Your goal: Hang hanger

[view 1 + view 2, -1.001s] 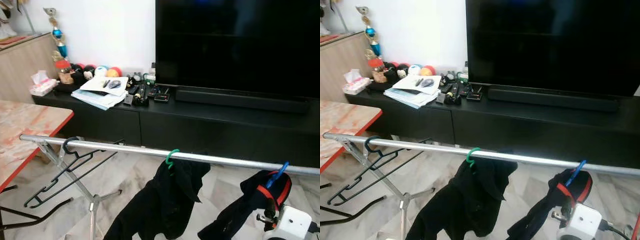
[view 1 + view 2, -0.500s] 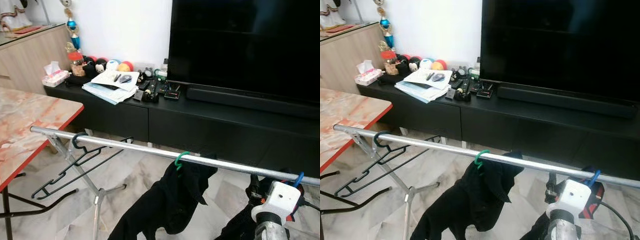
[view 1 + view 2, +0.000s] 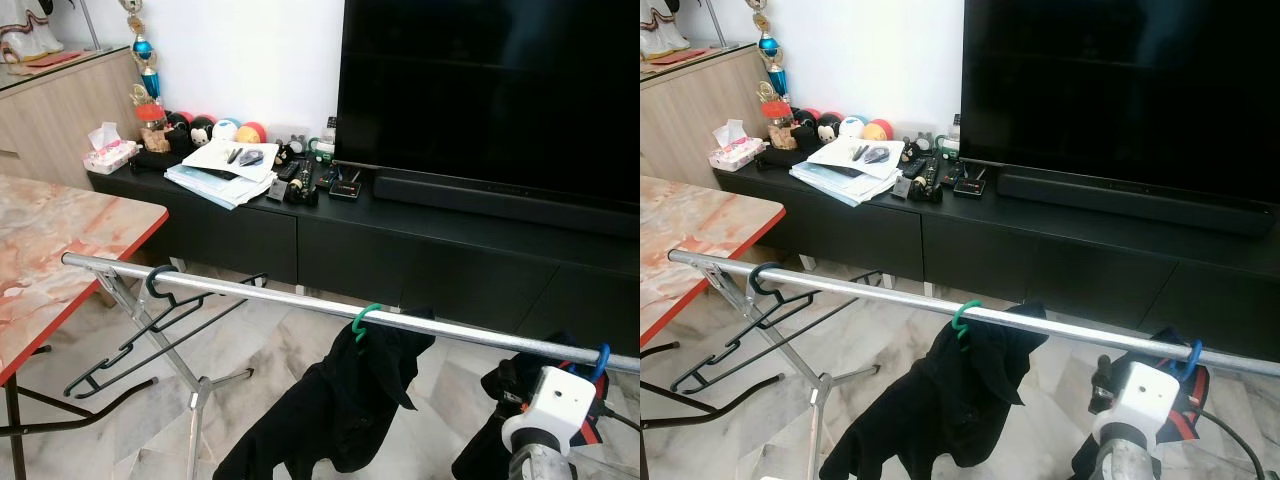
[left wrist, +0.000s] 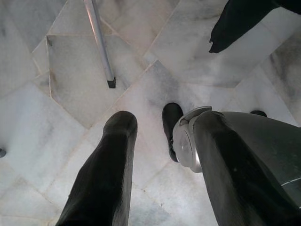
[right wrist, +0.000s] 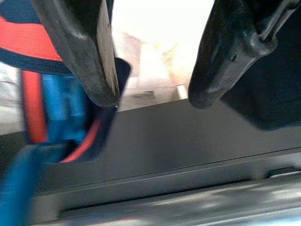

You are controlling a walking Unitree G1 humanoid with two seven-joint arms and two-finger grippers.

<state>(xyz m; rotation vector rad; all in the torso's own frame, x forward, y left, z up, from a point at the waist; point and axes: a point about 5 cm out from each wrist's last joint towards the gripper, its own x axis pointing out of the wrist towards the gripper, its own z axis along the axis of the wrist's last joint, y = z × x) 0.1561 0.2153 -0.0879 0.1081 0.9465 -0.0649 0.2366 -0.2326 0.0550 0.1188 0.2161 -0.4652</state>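
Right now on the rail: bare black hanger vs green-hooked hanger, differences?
The bare black wire hanger carries nothing; the green-hooked hanger carries a black garment. The black one hangs tilted at the rail's left end, the green one near the middle. Both hook over the silver metal rail.

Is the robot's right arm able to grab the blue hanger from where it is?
Probably yes. The right gripper is open, right beside the blue hanger on the rail, with nothing between them. Only the dark garment hanging from it crowds the spot.
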